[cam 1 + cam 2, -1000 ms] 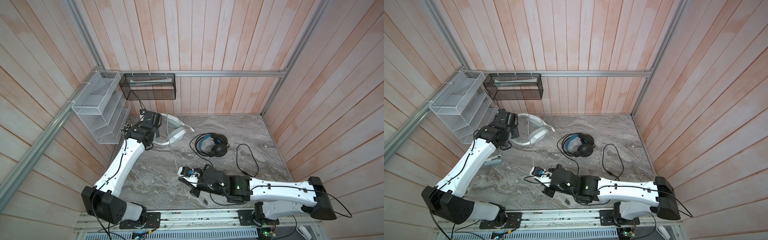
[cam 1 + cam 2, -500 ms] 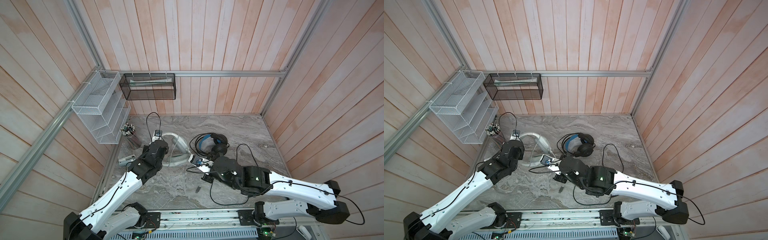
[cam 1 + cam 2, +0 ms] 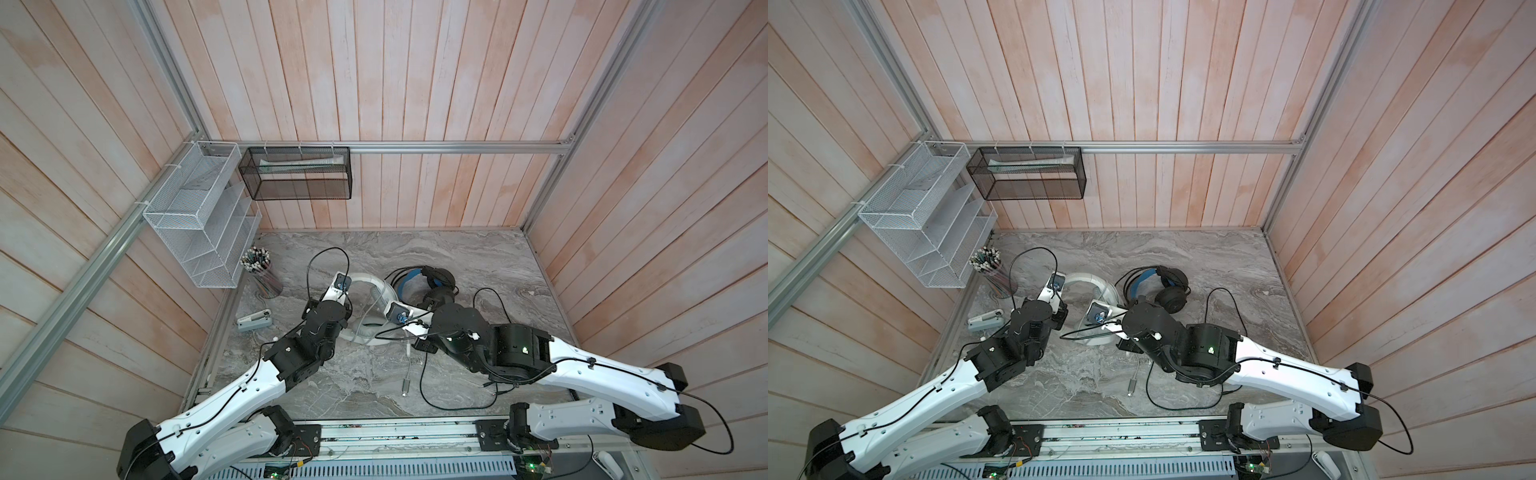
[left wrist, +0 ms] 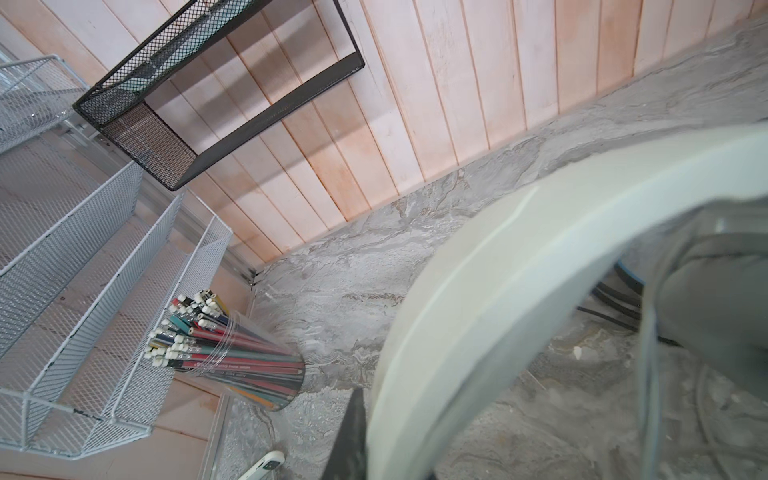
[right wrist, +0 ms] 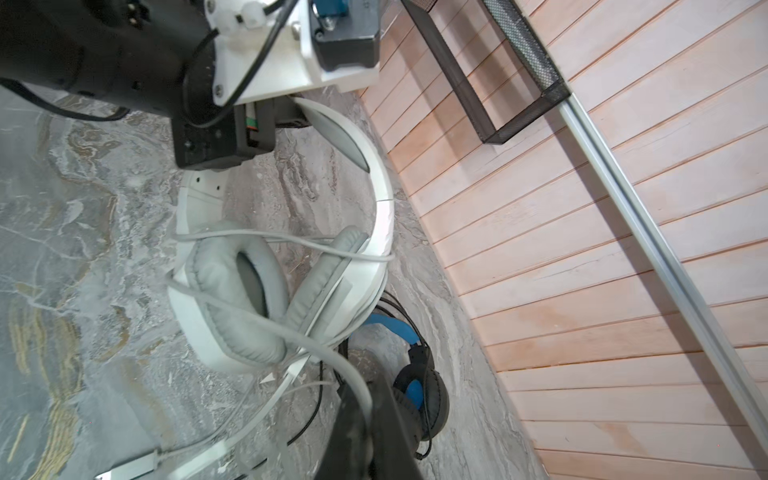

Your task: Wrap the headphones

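as left fingers (image 4: 348,440) clamp white headset (image 5: 232,299), right fingers (image 5: 365,436) pinch cable (image 5: 353,376) — well off walls (image 3: 415,83).

White arm links (image 3: 232,395) with black joints (image 3: 515,349) — thin black cables (image 3: 332,249) loop outside.

We find no text, brand or number that we can read. In the left wrist view, some pencils (image 4: 249,365) in the clear cup (image 4: 286,386) carry a line of small pale print along their barrels, perhaps a maker's name, but it is too blurred to make out.
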